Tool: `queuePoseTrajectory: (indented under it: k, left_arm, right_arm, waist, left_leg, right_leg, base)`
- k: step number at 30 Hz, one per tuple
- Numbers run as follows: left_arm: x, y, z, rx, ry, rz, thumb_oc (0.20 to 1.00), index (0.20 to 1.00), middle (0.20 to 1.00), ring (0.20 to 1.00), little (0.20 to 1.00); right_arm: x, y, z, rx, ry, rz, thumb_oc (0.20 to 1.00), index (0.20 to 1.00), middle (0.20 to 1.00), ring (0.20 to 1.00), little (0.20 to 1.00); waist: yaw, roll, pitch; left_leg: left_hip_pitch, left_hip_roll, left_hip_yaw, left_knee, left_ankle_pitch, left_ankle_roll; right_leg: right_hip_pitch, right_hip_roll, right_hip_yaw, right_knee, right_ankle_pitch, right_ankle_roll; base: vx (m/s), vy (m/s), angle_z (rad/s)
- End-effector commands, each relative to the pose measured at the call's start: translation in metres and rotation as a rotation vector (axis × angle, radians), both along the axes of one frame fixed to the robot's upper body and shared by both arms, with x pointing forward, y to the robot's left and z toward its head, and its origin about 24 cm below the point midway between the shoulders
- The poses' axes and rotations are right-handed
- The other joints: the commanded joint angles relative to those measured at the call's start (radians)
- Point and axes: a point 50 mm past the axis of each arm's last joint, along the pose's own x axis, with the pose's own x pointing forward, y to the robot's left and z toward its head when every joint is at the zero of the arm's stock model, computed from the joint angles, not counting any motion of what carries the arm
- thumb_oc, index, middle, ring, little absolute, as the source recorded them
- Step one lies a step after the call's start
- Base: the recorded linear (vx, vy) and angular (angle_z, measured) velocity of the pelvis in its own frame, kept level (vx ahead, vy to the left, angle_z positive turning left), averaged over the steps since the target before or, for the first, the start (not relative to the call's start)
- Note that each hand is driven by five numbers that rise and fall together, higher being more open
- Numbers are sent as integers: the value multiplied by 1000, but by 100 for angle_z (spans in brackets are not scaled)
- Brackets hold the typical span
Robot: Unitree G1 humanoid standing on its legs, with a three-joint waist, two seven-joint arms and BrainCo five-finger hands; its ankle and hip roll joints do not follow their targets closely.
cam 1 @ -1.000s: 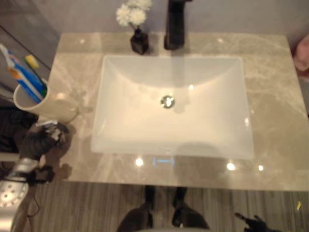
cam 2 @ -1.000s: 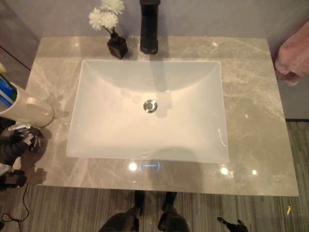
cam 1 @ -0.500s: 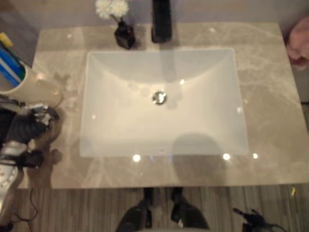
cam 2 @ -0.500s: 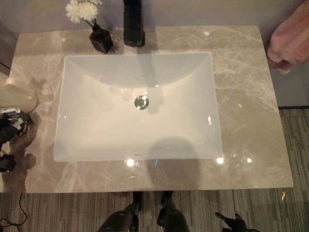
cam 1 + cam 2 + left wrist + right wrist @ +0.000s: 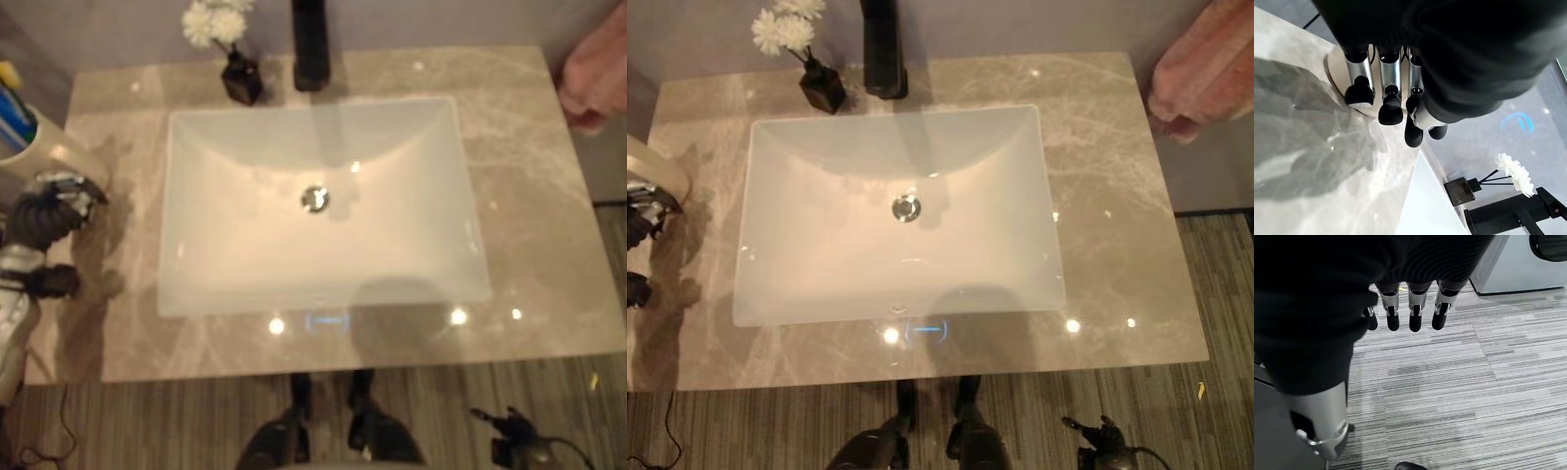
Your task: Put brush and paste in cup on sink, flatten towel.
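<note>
A beige counter (image 5: 1117, 176) veined in pale marble is seen around a white sink (image 5: 823, 255). A cream cup (image 5: 54, 157) carries blue and yellow-tipped items (image 5: 12, 98). A black faucet (image 5: 882, 49), a black vase (image 5: 823, 88) with white flowers (image 5: 784, 29), a pink towel (image 5: 1205, 69) and grey striped floor (image 5: 1474, 396) are shown.

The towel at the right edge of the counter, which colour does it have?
The towel is pink; the right eye view shows it best.
</note>
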Motion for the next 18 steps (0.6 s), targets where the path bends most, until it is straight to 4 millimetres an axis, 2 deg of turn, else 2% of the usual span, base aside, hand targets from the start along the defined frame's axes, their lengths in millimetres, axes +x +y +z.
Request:
queuePoseTrajectory:
  k: [1,4,9,14,15,18]
  left_arm:
    - [-8,4,12,-4,-63,-2,200,200,200,200,200]
    - [-16,-1,2,-6,-32,-31,200,200,200,200,200]
    - [-38,4,-20,-45,35,-9,200,200,200,200,200]
    - [-54,20,-33,-69,74,79,200,200,200,200,200]
    - [-59,29,-36,-72,78,131,200,200,200,200,200]
    - [-62,38,-36,-67,74,194,200,200,200,200,200]
  right_arm:
    - [-16,-11,1,-42,63,-11,1000,1000,1000,1000,1000]
    - [-22,-11,-1,-40,90,-10,1000,1000,1000,1000,1000]
    - [-26,-12,-2,-40,106,-7,1000,1000,1000,1000,1000]
    - [-23,-15,1,-53,93,8,1000,1000,1000,1000,1000]
    - [-22,-16,2,-56,88,9,1000,1000,1000,1000,1000]
    - [-22,-17,3,-62,85,12,1000,1000,1000,1000,1000]
  waist:
    - [-23,-7,-52]
    - [-17,0,-58]
    - [-1,11,-65]
    - [12,13,-72]
    - [17,13,-69]
    - [19,12,-67]
  left_leg:
    - [-29,71,-21,-17,21,-67]
    - [-19,70,-27,-17,21,-67]
    - [2,69,-33,-17,16,-67]
    - [2,67,-34,-17,21,-64]
    - [6,66,-35,-17,20,-64]
    - [1,65,-37,-17,22,-62]
  right_leg:
    - [28,-51,27,-1,-24,105]
    - [45,-54,18,-1,-29,103]
    - [73,-57,6,-1,-38,99]
    - [73,-57,4,-1,-37,97]
    - [77,-56,4,-1,-37,97]
    - [74,-57,3,-1,-35,97]
  base:
    - [-49,-25,0]
    - [-40,-27,2]
    - [-42,-6,10]
    - [-32,11,7]
    - [-20,15,4]
    - [0,0,0]
